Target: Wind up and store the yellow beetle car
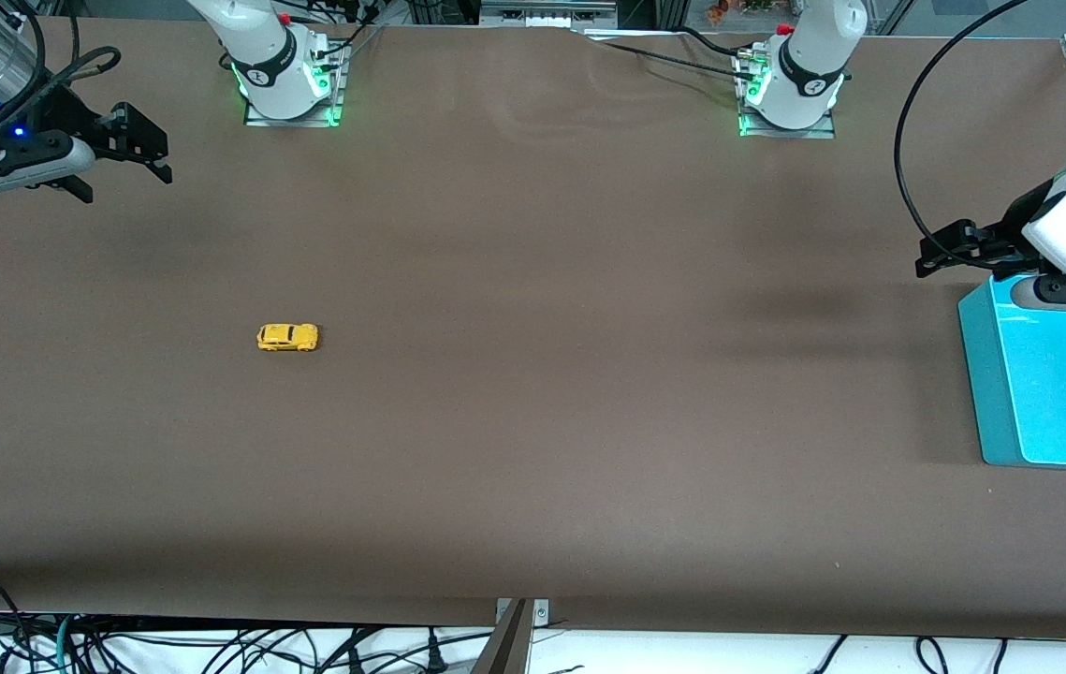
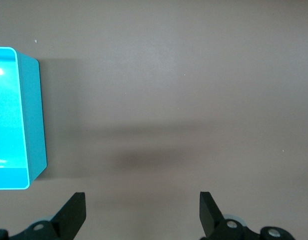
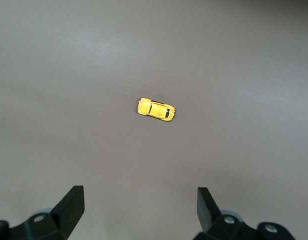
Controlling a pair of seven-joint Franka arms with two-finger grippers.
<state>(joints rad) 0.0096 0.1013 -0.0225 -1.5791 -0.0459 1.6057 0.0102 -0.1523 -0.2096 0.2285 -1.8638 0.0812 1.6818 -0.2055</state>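
The yellow beetle car [image 1: 287, 337] sits alone on the brown table [image 1: 533, 421], toward the right arm's end and well apart from the turquoise bin [image 1: 986, 384] at the left arm's end. The right gripper [image 1: 153, 159] hangs high over the table with its jaws spread and empty, so the reach is likely the step in hand. It should come down centred over the tiny rounded body and close across the sides. The left gripper [image 1: 940, 253], also spread and empty, waits high over the table beside the bin.
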